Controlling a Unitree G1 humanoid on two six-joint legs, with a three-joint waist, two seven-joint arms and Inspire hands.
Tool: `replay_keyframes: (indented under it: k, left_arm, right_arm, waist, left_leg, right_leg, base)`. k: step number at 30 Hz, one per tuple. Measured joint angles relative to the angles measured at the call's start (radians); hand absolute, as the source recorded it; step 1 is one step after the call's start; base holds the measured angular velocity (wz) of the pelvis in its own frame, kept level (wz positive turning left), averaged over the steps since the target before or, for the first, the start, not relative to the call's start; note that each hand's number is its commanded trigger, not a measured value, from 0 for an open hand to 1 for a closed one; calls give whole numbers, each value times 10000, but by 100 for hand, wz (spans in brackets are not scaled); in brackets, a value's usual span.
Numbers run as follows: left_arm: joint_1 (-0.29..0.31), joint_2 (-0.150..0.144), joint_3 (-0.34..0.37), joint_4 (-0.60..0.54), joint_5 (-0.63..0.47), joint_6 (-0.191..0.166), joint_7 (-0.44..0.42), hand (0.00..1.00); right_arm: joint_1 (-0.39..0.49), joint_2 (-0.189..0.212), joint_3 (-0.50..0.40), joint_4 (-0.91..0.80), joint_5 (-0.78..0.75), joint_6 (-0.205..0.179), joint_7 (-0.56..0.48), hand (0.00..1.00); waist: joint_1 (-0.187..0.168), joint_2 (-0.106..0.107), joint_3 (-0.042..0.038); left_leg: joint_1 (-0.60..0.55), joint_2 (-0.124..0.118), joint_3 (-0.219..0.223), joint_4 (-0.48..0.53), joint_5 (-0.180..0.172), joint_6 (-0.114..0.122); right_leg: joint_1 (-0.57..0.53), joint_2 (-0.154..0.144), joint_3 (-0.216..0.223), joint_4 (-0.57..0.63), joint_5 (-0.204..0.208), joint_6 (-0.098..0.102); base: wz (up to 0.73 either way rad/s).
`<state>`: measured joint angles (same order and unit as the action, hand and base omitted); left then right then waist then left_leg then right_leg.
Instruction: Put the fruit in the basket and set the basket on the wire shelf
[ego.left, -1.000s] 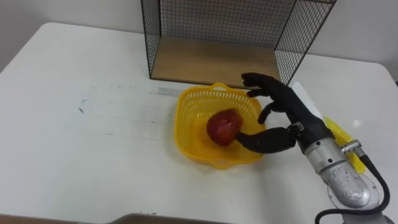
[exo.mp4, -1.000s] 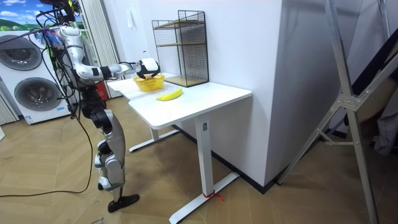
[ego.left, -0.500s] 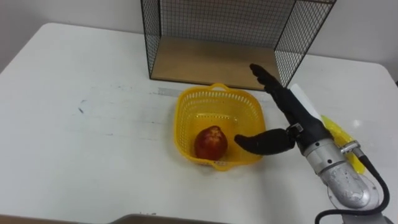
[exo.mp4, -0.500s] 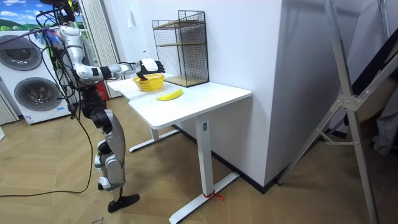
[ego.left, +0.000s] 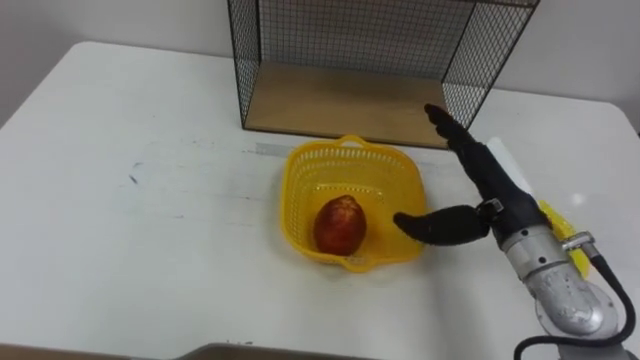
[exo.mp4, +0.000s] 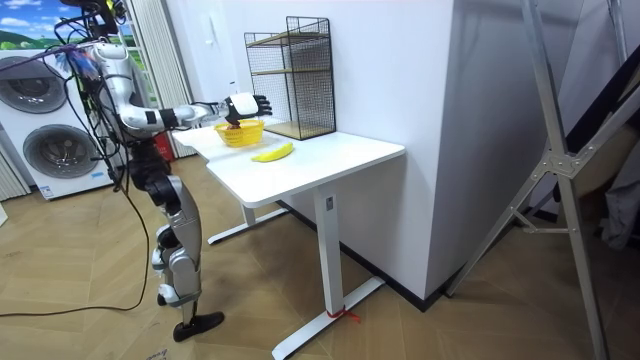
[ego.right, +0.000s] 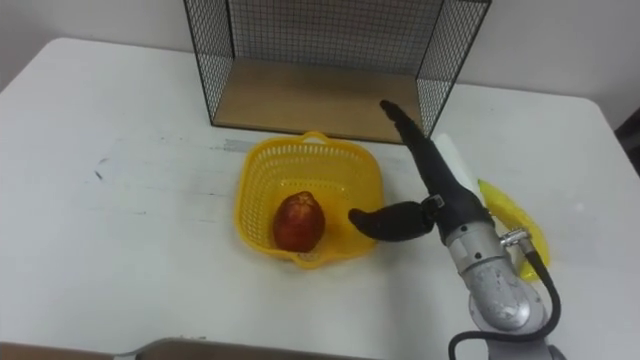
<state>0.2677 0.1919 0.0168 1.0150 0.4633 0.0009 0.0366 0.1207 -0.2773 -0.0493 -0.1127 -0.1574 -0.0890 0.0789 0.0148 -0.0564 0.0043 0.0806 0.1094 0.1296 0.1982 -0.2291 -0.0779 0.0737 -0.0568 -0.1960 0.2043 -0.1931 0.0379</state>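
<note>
Fingers (ego.left: 462, 148) straight, right hand (ego.left: 498, 200) beside basket (ego.left: 345, 144) holding red fruit (ego.left: 340, 223).

The right hand (ego.left: 498, 198) is black, with a silver metal wrist. Just to its left, the basket (ego.left: 298, 200) is bright yellow, its walls a fine open lattice. The apple (ego.left: 339, 224) in it is deep red, streaked with yellow-orange. Beyond the hand, the wire shelf (ego.left: 350, 40) is black square mesh over a pale brown wooden board (ego.left: 330, 100). The banana (ego.right: 515, 226) beneath the wrist is yellow. The table (ego.left: 150, 240) under the hand is plain white, with a few faint grey marks far to the left.
</note>
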Motion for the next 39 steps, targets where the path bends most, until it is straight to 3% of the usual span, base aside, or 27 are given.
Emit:
replay_keyframes:
  k: [7, 21, 29, 36, 39]
  left_arm:
    - [325, -6, -1, 233, -12, 8, -2, 0]
    - [422, -3, 159, -164, -5, 18, -74, 0]
    - [444, 7, 191, -387, -3, 259, -55, 0]
    - [572, -4, 210, -806, 17, 424, -72, 0]
    - [583, -9, 214, -817, 18, 423, -71, 0]
  right_arm:
    - [-34, 0, -1134, -100, 1292, -230, -1585, 0]
    - [-35, -38, -1803, 808, 1534, -444, -3670, 0]
    - [-30, -37, -1783, 1790, 1796, -403, -3717, 0]
    - [-37, -54, -1778, 2544, 1958, -389, -3388, 0]
    - [-36, -55, -1738, 2687, 1951, -289, -3055, 0]
  waist:
    - [-287, -197, -43]
    - [-421, -127, 1]
    - [-392, -277, 61]
    - [-338, -332, -43]
    - [-336, -181, -100]
  left_leg:
    - [9, 0, 50, 4, 1, 2]
    - [4, 1, 49, 10, 1, 2]
    - [-11, 1, 47, 4, 1, 2]
    - [-13, 0, 40, 8, 1, 2]
    - [-12, 0, 25, 8, 1, 2]
  right_leg:
    - [-28, 0, 47, -7, 0, 0]
    - [-33, 0, 48, -10, 0, 1]
    - [-55, -1, 44, -16, -2, 4]
    - [-45, -1, 21, -20, -1, 2]
    - [-37, -1, 17, -16, -1, 2]
  base:
    - [-1]
    - [0]
    - [0]
    - [0]
    - [0]
